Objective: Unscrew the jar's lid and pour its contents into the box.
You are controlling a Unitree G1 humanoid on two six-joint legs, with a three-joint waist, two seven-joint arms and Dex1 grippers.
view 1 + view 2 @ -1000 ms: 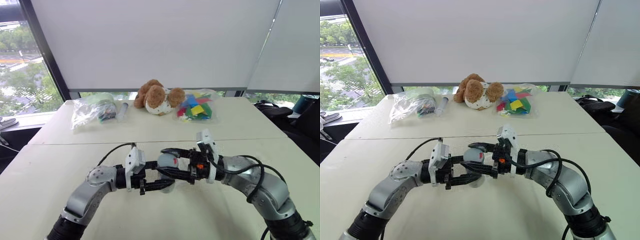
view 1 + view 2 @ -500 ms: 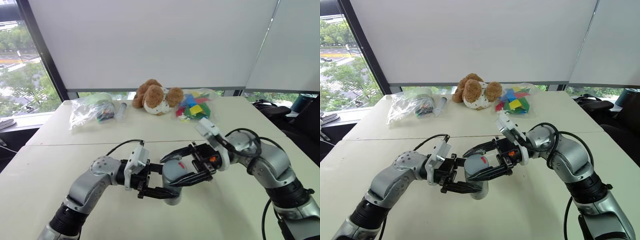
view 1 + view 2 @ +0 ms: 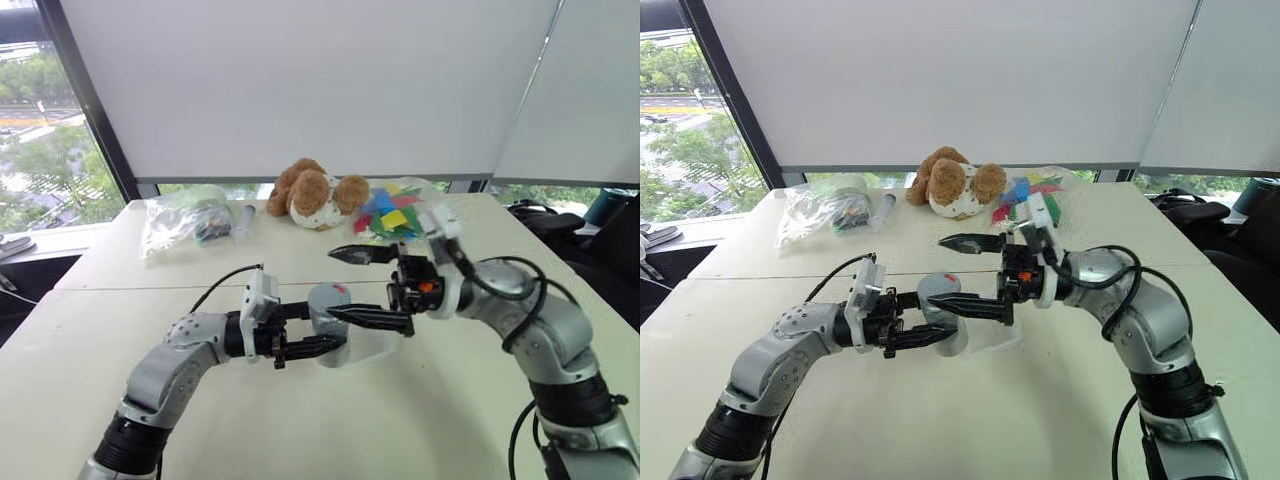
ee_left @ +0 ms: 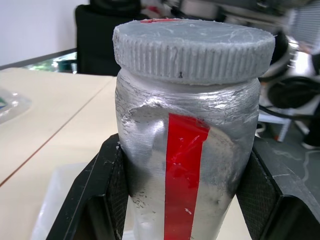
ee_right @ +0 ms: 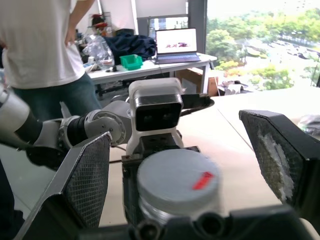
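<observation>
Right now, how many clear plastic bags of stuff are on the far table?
2. One bag lies at the back left, beside a clear tube; the other bag, with colourful pieces, lies right of the teddy bear. The bear could hide more.

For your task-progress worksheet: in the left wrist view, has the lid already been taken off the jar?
No, the grey lid sits screwed onto the top of the jar, covering its mouth.

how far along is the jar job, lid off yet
Not yet. Done: the left hand holds the jar above the box. In hand: the right hand is open around the lid, which is on. Left: unscrewing and pouring.
</observation>
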